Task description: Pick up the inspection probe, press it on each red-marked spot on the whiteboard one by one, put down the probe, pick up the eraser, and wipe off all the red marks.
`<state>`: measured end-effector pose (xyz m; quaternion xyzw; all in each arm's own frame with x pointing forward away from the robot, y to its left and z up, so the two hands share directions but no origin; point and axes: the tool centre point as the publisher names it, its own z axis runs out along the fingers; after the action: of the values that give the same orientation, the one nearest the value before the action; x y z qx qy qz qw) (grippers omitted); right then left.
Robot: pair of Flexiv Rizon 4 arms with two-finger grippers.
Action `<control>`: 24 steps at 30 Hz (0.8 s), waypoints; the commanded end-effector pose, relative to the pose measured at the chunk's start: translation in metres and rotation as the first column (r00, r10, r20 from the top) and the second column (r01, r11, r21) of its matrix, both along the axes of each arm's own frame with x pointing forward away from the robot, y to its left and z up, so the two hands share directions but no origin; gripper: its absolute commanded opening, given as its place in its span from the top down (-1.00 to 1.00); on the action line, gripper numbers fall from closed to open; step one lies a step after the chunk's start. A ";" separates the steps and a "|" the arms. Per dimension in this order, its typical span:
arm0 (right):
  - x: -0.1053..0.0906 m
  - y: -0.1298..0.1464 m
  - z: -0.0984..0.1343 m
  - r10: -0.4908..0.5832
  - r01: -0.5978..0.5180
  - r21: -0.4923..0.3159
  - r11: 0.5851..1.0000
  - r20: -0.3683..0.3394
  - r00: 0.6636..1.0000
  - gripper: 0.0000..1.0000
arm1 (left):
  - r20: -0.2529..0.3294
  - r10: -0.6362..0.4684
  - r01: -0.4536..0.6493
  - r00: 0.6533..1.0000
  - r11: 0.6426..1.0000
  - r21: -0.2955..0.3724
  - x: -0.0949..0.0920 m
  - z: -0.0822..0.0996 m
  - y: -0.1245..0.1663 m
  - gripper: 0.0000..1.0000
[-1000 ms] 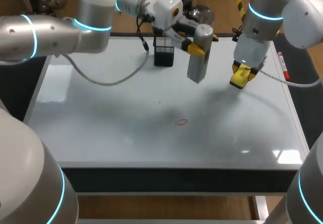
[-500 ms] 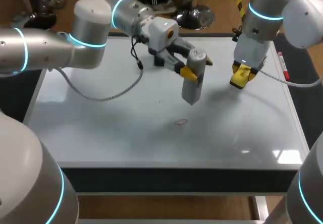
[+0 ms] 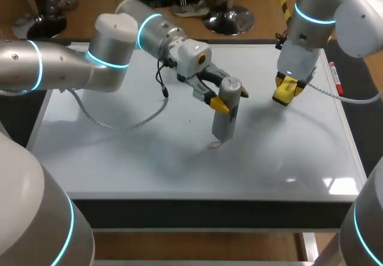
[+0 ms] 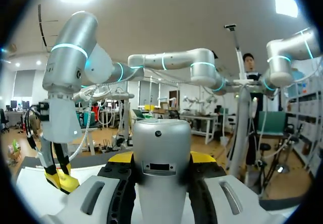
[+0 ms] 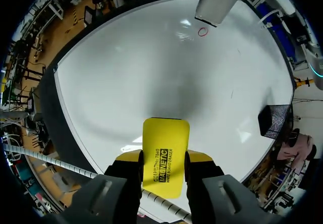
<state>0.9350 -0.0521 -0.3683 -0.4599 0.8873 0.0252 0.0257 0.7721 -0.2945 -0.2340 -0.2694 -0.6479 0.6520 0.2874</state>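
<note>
My left gripper [image 3: 230,99] is shut on the grey cylindrical probe [image 3: 226,115], which hangs upright over the middle of the whiteboard [image 3: 119,146]. The probe's lower end is just beside a small red circle mark [image 3: 215,145]; I cannot tell whether it touches the board. In the left wrist view the probe [image 4: 161,148] fills the gap between the yellow tips. Over the board's far right, my right gripper [image 3: 286,92] is shut on the yellow eraser [image 5: 165,138]. The right wrist view shows the red mark [image 5: 202,32] far ahead of it, under the probe [image 5: 217,2].
A red marker pen [image 3: 336,77] lies along the board's right edge. A black mesh holder [image 5: 275,120] stands at the far side of the board, hidden behind my left arm in the head view. A cable loops from the left arm over the board.
My left arm has carried the probe forward and down, from near the black holder to just beside the red mark. The right arm and eraser have stayed still.
</note>
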 end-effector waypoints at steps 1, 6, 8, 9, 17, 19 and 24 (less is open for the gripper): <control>0.000 -0.001 0.001 0.001 -0.001 -0.003 1.000 0.000 1.000 1.00 | -0.008 0.005 -0.006 1.000 1.000 -0.011 -0.005 -0.010 -0.001 1.00; 0.000 -0.001 0.001 0.001 -0.001 -0.003 1.000 0.000 1.000 1.00 | -0.010 0.009 -0.009 1.000 1.000 -0.006 -0.012 -0.021 0.002 1.00; 0.000 -0.001 0.001 0.001 -0.001 -0.003 1.000 0.000 1.000 1.00 | -0.005 0.012 -0.012 1.000 1.000 -0.002 -0.014 -0.024 0.004 1.00; 0.000 -0.001 0.001 0.001 -0.001 -0.003 1.000 0.000 1.000 1.00 | -0.005 0.019 -0.019 1.000 1.000 -0.003 -0.014 -0.025 0.006 1.00; 0.000 -0.001 0.001 0.001 -0.001 -0.003 1.000 0.000 1.000 1.00 | 0.002 0.043 -0.043 0.999 0.999 -0.006 -0.013 -0.031 0.012 1.00; 0.000 -0.001 0.001 0.001 -0.001 -0.003 1.000 0.000 1.000 1.00 | 0.003 0.048 -0.048 0.999 0.999 -0.005 -0.012 -0.033 0.013 1.00; 0.000 -0.001 0.001 0.001 -0.001 -0.003 1.000 0.000 1.000 1.00 | 0.007 0.052 -0.052 0.999 0.999 -0.001 -0.011 -0.036 0.013 1.00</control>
<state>0.9350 -0.0521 -0.3683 -0.4599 0.8873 0.0252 0.0256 0.7621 -0.2815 -0.2707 -0.2556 -0.6545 0.6581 0.2706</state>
